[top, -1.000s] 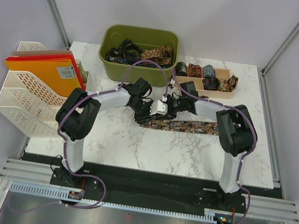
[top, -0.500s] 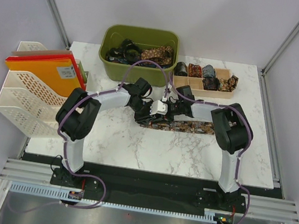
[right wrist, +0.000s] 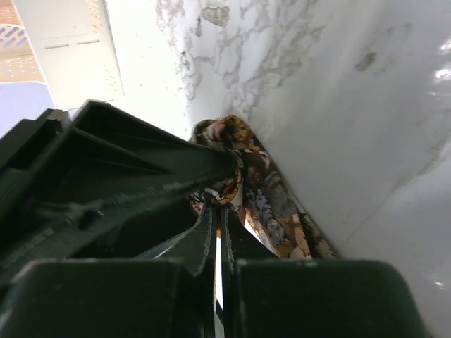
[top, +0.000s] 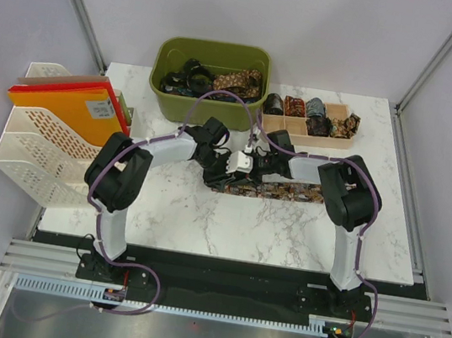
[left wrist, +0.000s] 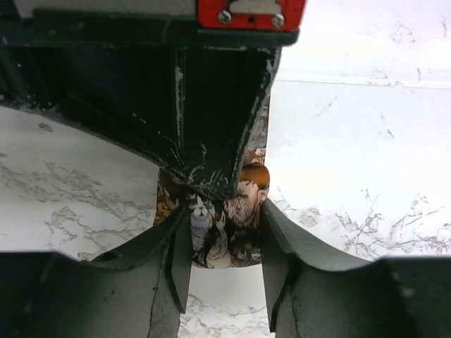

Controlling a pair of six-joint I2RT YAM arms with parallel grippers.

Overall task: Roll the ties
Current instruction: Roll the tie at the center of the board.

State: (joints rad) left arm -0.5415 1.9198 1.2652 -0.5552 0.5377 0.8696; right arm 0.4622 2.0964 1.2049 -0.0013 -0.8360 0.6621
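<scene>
One cat-print tie [top: 282,191] lies stretched left to right across the marble table [top: 200,225], its left end bunched where both grippers meet. My left gripper [top: 227,172] straddles that end. In the left wrist view the tie [left wrist: 246,201] fills the gap of the left gripper [left wrist: 224,232], touching both fingers [left wrist: 180,260]. The right gripper [top: 253,171] comes in from the right. In its wrist view the right gripper [right wrist: 220,205] has its jaws together, pinching a fold of the tie [right wrist: 282,211]. More ties [top: 239,79] lie in the green bin.
A green bin [top: 217,47] stands at the back of the table. To its right a wooden compartment tray [top: 337,111] holds several rolled ties [top: 297,106]. A white file rack [top: 41,150] with orange folders [top: 66,103] stands off the left edge.
The right gripper has gone from partly open to shut on the tie's fold. The right arm has shifted slightly left, and its gripper has come down a little. The left gripper has held still.
</scene>
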